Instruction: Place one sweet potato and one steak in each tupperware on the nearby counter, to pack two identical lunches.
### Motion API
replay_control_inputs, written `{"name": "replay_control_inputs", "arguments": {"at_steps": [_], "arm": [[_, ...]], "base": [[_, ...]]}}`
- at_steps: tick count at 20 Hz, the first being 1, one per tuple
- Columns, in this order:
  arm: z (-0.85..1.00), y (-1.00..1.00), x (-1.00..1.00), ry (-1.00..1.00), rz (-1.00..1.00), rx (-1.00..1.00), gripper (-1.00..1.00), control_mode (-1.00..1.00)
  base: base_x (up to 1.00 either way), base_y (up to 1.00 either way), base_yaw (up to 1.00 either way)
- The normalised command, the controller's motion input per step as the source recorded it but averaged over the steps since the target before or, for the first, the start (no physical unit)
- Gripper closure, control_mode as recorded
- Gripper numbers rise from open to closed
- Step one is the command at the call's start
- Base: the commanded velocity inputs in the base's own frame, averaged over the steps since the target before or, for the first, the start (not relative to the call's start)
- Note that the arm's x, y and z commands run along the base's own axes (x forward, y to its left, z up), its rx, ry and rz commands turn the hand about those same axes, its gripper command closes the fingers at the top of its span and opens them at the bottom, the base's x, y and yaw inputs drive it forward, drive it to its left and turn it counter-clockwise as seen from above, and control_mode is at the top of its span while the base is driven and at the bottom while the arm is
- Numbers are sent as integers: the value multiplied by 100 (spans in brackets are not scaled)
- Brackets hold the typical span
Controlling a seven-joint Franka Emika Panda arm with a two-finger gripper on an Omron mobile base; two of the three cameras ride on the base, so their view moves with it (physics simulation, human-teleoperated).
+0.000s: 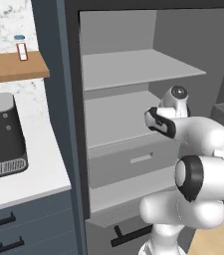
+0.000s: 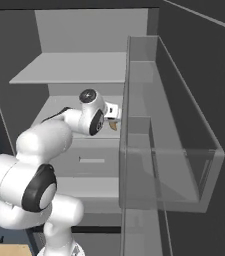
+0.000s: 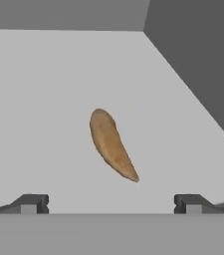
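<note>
The gripper (image 3: 111, 204) is seen spread wide and empty at the bottom of the hand view, one fingertip (image 3: 33, 203) low left and the other low right; a sweet potato (image 3: 111, 145) is found just above and between them, centre frame, lying on a pale grey fridge shelf (image 3: 39, 114); its long axis is tilted from upper left to lower right, so a slight roll of the hand is judged necessary; in the right base view the potato is glimpsed beside the wrist at mid frame.
</note>
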Motion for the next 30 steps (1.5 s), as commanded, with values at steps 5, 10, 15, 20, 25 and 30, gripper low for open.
{"name": "replay_control_inputs", "arguments": {"at_steps": [5, 10, 15, 20, 25, 30], "arm": [[-1, -14, 62, 1, 1, 0, -100, -100], [-19, -2, 38, 7, 6, 0, -100, -100], [-30, 0, 0, 6, 15, 0, -100, -100], [-18, -8, 0, 2, 3, 0, -100, -100], [-15, 0, 6, 6, 0, 0, -100, -100], [-31, 0, 17, 15, 0, 0, -100, -100]], "base": [[0, 0, 0], [0, 0, 0], [0, 0, 0], [0, 0, 0], [0, 0, 0], [0, 0, 0]]}}
